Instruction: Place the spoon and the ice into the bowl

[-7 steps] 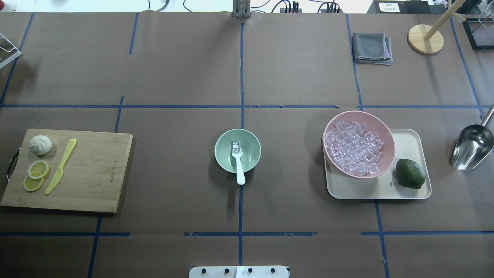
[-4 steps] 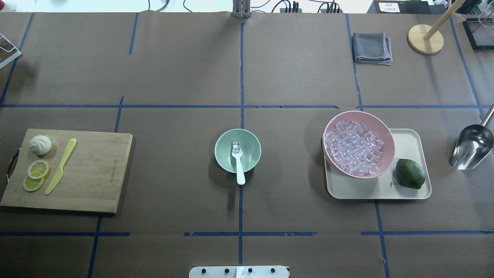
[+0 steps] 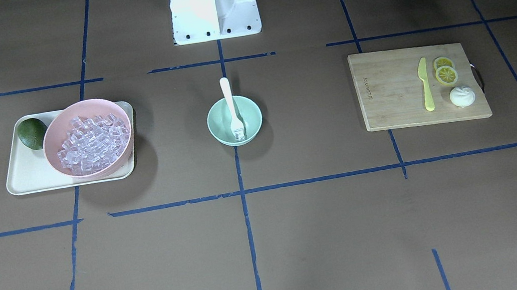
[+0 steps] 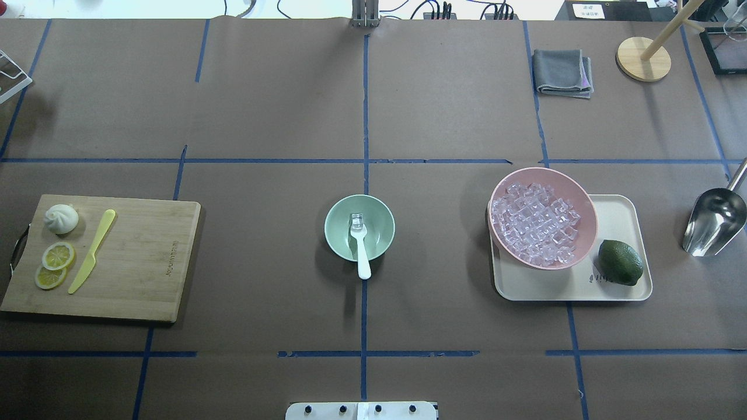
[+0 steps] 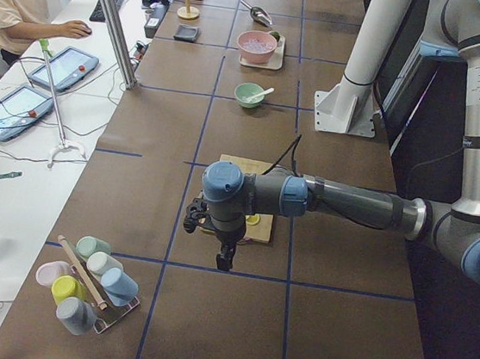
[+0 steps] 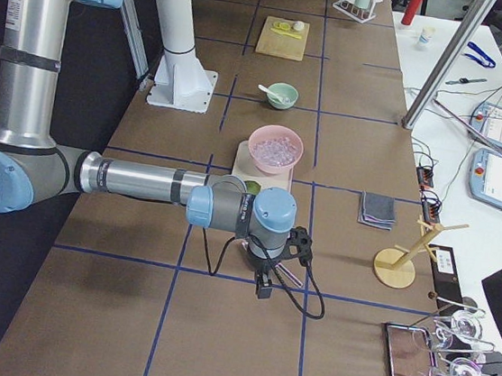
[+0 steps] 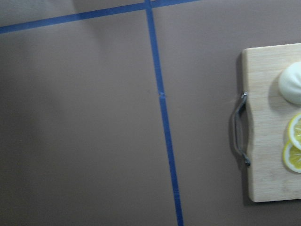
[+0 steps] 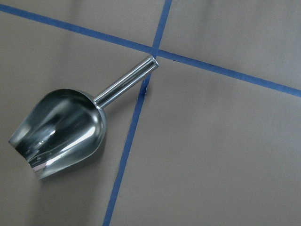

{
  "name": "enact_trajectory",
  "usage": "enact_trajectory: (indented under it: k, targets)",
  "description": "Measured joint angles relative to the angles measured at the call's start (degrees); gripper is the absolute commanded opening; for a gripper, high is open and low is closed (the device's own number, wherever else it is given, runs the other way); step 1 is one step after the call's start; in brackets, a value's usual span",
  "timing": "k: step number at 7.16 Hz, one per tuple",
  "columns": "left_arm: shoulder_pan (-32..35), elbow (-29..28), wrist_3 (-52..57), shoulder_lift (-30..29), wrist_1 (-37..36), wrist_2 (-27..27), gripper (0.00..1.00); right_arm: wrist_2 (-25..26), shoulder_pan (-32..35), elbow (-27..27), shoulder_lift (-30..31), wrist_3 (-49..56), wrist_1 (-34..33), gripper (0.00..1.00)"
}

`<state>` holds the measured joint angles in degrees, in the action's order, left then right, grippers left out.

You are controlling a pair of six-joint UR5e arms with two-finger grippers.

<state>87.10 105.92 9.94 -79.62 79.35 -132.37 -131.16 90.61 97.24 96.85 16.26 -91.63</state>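
The mint-green bowl [image 4: 379,224] stands at the table's middle. The white spoon [image 4: 363,256] lies in it, scoop inside and handle over the near rim. One clear ice cube [image 4: 356,220] sits in the bowl at the scoop. The same bowl [image 3: 220,125] and spoon [image 3: 229,98] show in the front-facing view. Many more ice cubes [image 4: 534,224] fill the pink bowl [image 4: 578,195]. The left gripper [image 5: 225,260] hangs over the table's left end, the right gripper [image 6: 263,285] over the right end. I cannot tell whether either is open or shut.
The pink bowl and an avocado [image 4: 620,262] sit on a beige tray [image 4: 618,216]. A metal scoop [image 4: 715,221] lies at far right. A cutting board [image 4: 140,262] at left holds a yellow-green knife [image 4: 92,251], lemon slices and a bun. A grey cloth [image 4: 563,73] lies at the back.
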Motion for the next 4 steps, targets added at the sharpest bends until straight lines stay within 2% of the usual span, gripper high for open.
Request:
enact_trajectory:
  k: [4]
  targets:
    - [0.0,-0.04,-0.01,-0.1,-0.21,0.25,1.0,-0.13,0.0,-0.41,0.0,-0.04,0.02,0.99]
